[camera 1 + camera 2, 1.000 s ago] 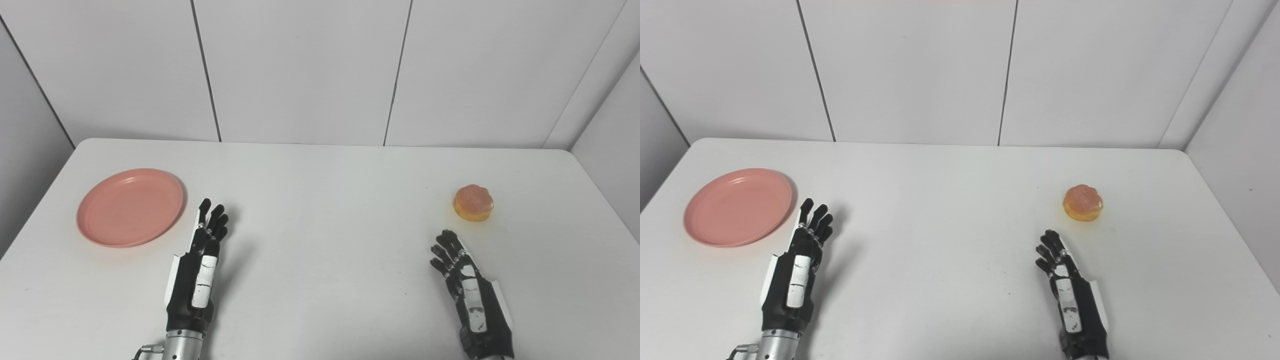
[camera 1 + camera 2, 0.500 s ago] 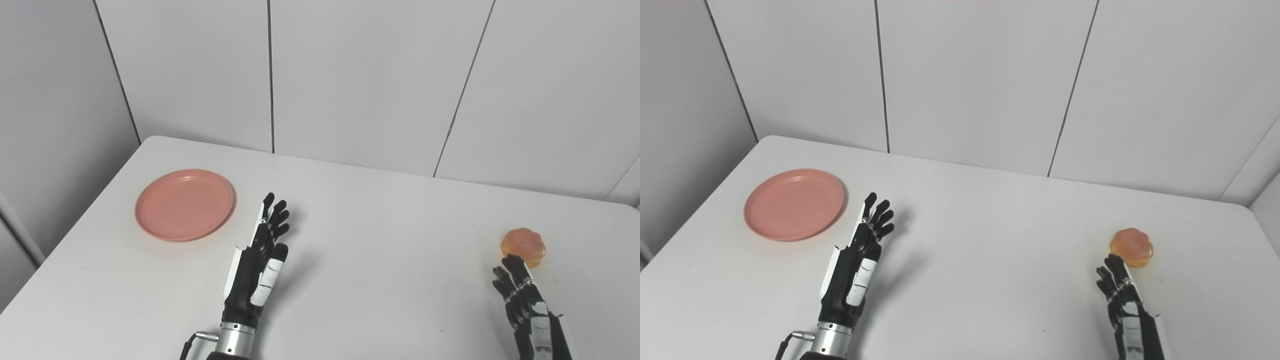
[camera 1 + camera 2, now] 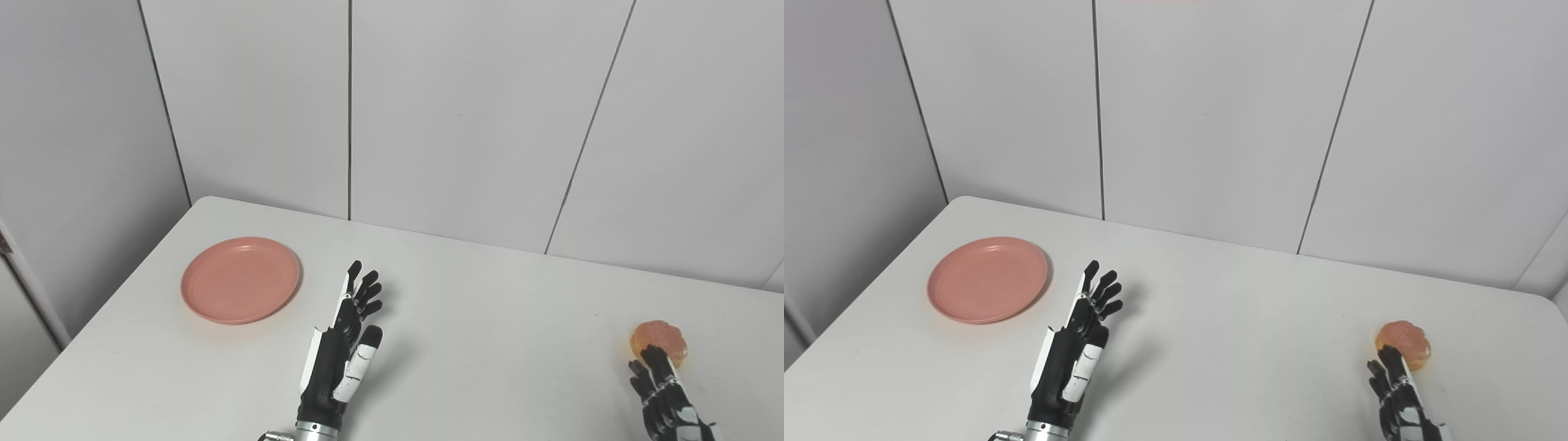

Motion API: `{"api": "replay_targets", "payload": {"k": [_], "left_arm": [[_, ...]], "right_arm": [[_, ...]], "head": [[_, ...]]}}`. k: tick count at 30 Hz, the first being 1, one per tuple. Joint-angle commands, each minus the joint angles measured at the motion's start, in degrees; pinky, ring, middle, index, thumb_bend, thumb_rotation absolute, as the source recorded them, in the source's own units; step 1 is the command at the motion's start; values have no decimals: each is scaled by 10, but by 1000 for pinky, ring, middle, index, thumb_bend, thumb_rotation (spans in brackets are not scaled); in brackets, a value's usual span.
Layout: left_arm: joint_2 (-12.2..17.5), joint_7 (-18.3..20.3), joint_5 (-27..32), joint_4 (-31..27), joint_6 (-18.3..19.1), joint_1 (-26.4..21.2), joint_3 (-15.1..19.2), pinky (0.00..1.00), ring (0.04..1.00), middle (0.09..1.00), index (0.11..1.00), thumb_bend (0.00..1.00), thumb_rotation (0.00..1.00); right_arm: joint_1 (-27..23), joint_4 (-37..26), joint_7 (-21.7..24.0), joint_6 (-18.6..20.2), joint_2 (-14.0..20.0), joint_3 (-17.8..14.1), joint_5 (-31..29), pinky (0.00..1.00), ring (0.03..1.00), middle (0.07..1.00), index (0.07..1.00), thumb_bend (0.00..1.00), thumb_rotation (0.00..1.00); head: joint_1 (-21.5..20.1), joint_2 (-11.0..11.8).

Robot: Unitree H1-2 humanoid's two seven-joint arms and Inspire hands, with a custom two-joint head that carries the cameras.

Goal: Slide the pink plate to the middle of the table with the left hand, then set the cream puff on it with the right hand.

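Plate position: round, shallow pink plastic plate point(image 3: 240, 280) lies flat near the far-left part of the white table point(image 3: 490, 318), well off the middle.
Plate versus left hand: the plate sits to the left of and a little beyond the black-and-white left hand point(image 3: 345, 349), near it but apart; the fingertips point up-table, past the plate's right rim rather than at it.
Left hand state: fingers straight and slightly spread, holding nothing, palm edge-on over the table.
Nearer hand: the left, by far; the right is well apart from the plate, across the table.
Puff position: glazed orange-pink cream puff point(image 3: 1402, 345) rests near the right edge of the table.
Right hand state: black right hand point(image 3: 1399, 401), partly cut off by the frame, fingers apart and empty, tips just short of the puff.
Likely next move: the left hand probably has to swing left to the plate's far side before pushing it right.
Change from earlier: the whole view shifts left and upward, so the camera has turned; the left hand's fingers look a little more spread, plate and puff unmoved on the table.
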State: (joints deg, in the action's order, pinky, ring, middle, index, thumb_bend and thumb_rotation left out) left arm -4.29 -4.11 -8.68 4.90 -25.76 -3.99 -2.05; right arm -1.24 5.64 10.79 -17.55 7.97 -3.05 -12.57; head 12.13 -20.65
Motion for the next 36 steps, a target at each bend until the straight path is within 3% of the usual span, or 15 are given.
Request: {"api": "replay_targets", "payload": {"k": [1,6,11,14,21,25,36], "left_arm": [[-8,8,35,66,3,48,-4,865,925,957,989,729,885],[-11,21,99,6,42,26,4,897,926,947,961,823,861],[11,31,130,-66,75,-28,16,872,874,895,943,861,871],[38,38,137,-101,101,-69,27,854,878,893,954,875,880],[123,67,168,-112,155,-136,58,757,839,866,975,977,869],[160,71,156,-122,175,-168,72,731,838,871,987,971,923],[288,98,161,-46,193,-242,129,757,880,891,1000,1000,951]], "right_arm": [[35,49,7,-21,-2,-2,0,1000,959,978,950,857,1000],[34,49,6,-14,-1,-2,-1,1000,945,963,949,843,1000],[34,49,9,-5,1,1,-1,1000,941,958,940,862,1000],[35,44,5,11,1,5,6,987,935,965,941,828,1000],[37,35,-5,24,-6,9,23,922,908,968,945,838,1000],[37,33,-6,27,-10,9,26,915,909,971,948,842,1000],[30,45,-4,27,-11,8,25,904,913,979,953,850,1000]], "head": [[-4,0],[-2,1],[-2,4],[-5,3],[-9,4],[-10,3],[-8,6]]}}
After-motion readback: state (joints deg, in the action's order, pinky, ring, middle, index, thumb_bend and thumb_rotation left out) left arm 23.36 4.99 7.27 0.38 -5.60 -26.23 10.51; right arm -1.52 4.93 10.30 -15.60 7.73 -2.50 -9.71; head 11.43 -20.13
